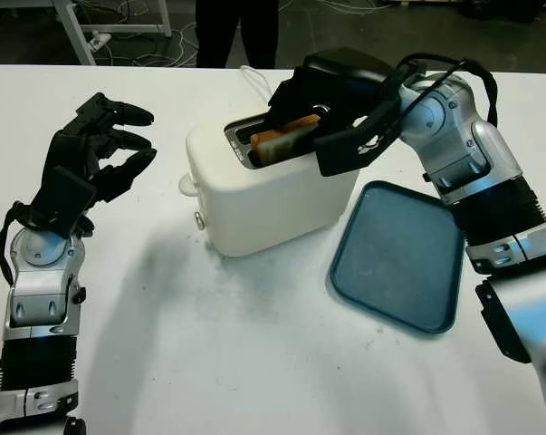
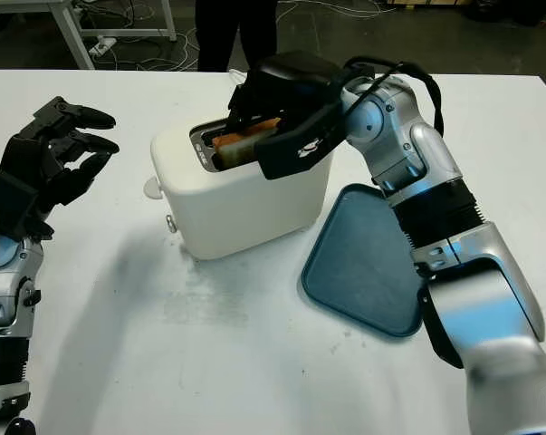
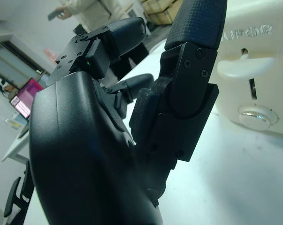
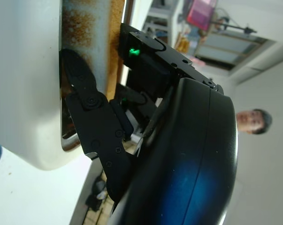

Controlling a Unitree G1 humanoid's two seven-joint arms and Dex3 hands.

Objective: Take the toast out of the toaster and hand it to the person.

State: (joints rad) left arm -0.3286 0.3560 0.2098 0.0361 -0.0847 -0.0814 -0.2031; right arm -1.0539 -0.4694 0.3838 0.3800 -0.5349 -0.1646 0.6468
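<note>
Left eye view, left to right: left hand (image 1: 96,149) raised over the white table (image 1: 254,344) at the far left, well apart from the toaster, fingers loosely curled, holding nothing. Left wrist view has its black shell close up, with the toaster's lever (image 3: 244,65) and round dial (image 3: 256,117) just past the fingers.

Mid-table: cream toaster (image 1: 263,195), slot up, knob and small button on its left end. Toast (image 1: 286,136) stands in the slot, browned top edge poking above the rim, not yet out. Right hand (image 1: 322,113) sits on top of the toaster over the slot, fingers (image 1: 286,95) half open around the toast's upper edge from behind, thumb pad (image 1: 349,145) lying across the front of the toaster top. Right wrist view shows one black finger (image 4: 85,89) pressed flat on the toasted face (image 4: 85,23), inside the slot.

Right of the toaster: dark blue tray (image 1: 399,254) flat on the table, just beside the toaster's right end, under the right forearm.

Far edge, behind the toaster: a person's dark legs (image 1: 236,32) standing at the table.
</note>
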